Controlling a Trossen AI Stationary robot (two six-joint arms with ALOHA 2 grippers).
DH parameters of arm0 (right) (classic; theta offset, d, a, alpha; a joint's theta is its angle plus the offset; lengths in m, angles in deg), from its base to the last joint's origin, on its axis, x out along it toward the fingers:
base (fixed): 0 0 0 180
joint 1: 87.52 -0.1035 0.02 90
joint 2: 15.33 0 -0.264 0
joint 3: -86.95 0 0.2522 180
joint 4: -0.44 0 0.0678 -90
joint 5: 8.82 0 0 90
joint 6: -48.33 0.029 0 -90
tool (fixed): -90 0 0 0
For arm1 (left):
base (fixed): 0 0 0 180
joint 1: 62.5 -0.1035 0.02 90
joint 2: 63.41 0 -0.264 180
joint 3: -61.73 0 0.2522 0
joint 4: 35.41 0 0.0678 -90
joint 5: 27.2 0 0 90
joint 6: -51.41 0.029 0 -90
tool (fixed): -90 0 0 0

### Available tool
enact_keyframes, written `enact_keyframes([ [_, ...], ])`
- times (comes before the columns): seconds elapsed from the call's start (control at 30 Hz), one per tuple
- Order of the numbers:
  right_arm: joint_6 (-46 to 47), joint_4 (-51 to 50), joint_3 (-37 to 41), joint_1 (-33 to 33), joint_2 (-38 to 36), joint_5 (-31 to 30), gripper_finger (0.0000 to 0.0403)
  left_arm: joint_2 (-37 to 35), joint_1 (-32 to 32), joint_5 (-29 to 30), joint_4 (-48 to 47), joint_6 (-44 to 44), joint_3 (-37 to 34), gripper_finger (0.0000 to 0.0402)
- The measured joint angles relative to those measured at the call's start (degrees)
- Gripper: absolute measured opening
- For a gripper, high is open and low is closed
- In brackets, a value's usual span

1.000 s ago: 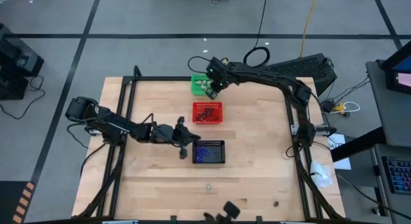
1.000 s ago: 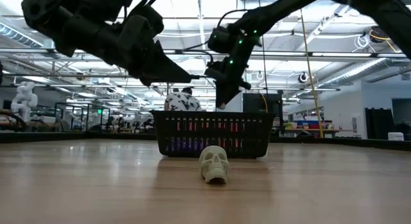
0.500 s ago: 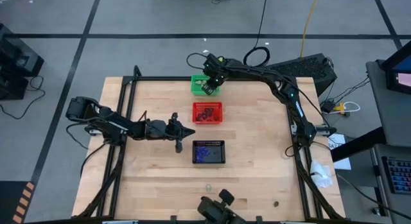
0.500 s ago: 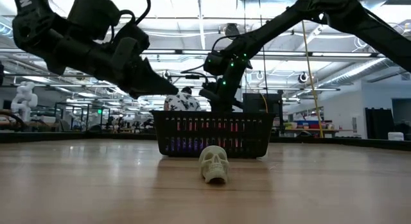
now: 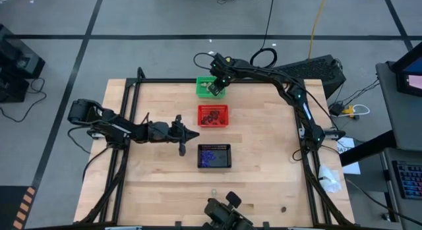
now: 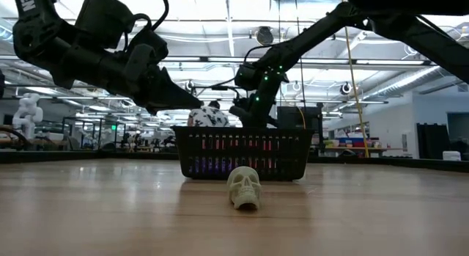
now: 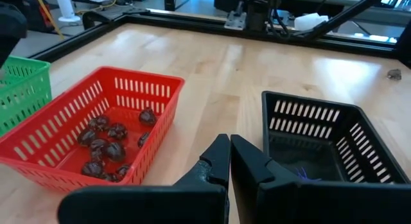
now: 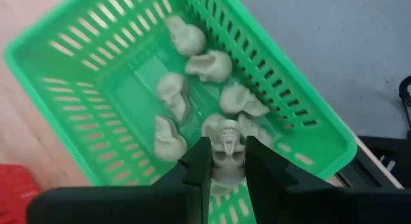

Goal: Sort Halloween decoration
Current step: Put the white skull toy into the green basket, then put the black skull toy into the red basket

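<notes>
My right gripper (image 8: 226, 161) hangs over the green basket (image 5: 208, 87) at the table's far edge, shut on a pale cream skull (image 8: 226, 147). Several more cream skulls (image 8: 173, 92) lie on the basket's floor. My left gripper (image 7: 229, 147) is shut and holds nothing; it hovers left of the gap between the red basket (image 7: 96, 131) of dark brown trinkets and the black basket (image 7: 321, 144) of purple ones. One cream skull (image 6: 244, 186) rests on the table near the near edge. My right gripper pinches the cream skull by its two sides (image 8: 218, 153) between the two fingers (image 8: 198, 161). It comes from above, pointing down into the green basket. The skull sits just over the skulls lying there; whether it touches them I cannot tell.
The three baskets stand in a row down the table's middle: green (image 5: 208, 87), red (image 5: 213, 115), black (image 5: 214, 155). A small dark trinket (image 5: 283, 208) lies near the near right corner. Bare wood lies on either side of the row.
My right gripper has moved a little toward the table's left and come down over the green basket, still holding the skull. My left gripper has drawn back toward the table's left, away from the black basket.
</notes>
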State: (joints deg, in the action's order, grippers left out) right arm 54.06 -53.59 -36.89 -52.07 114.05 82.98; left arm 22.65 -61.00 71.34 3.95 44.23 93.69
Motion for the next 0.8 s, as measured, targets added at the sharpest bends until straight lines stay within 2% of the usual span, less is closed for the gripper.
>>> enact_keyframes([
  [0.2,0.9,0.2,-0.1,0.0,0.3,-0.1,0.0069,0.0,0.0,0.0,0.0,0.0,0.0,0.0008],
  [0.47,-1.5,0.0,0.0,0.0,-0.1,-0.1,0.0139,0.0,0.0,0.0,-0.1,0.0,0.0,0.0008],
  [0.57,-1.9,-0.3,0.0,0.0,-1.7,-0.5,0.0152,-0.1,0.0,0.0,-0.1,0.4,0.0,0.0008],
  [0.67,-2.3,-0.2,0.0,-0.2,-3.8,-2.5,0.0145,-1.4,0.0,-0.6,0.2,1.6,-0.5,0.0008],
  [0.8,-4.7,0.1,0.0,-1.8,-6.0,-6.7,0.0101,-5.7,0.0,-0.9,-0.1,1.7,-3.5,0.0008],
])
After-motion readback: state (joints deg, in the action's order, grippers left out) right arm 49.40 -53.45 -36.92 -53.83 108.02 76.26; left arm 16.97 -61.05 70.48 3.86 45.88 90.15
